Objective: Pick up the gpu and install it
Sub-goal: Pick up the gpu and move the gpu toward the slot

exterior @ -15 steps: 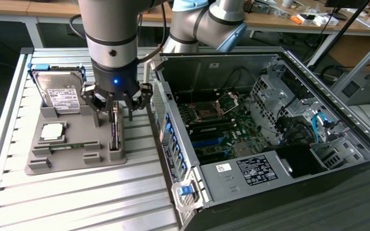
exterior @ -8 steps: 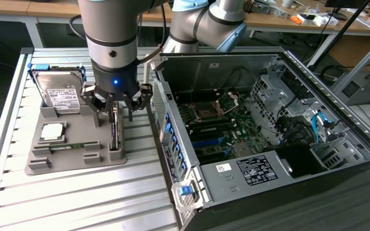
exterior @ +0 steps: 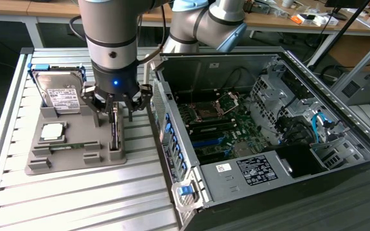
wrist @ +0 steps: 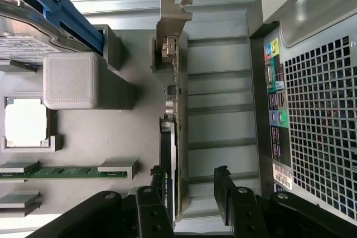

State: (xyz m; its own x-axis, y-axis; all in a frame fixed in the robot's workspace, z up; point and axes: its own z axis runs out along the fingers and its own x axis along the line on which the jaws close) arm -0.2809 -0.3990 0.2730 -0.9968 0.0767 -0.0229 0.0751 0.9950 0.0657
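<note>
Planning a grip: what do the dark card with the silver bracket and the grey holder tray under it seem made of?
Dark card: matte circuit board; its bracket looks like shiny bare metal. Grey holder tray: probably plastic, dull uniform grey.

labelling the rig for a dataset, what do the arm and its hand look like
Silver-grey cylindrical arm with pale blue joint caps. A black wrist section carries a small blue light. The hand is black with jointed fingers. A black cable runs alongside the arm.
</note>
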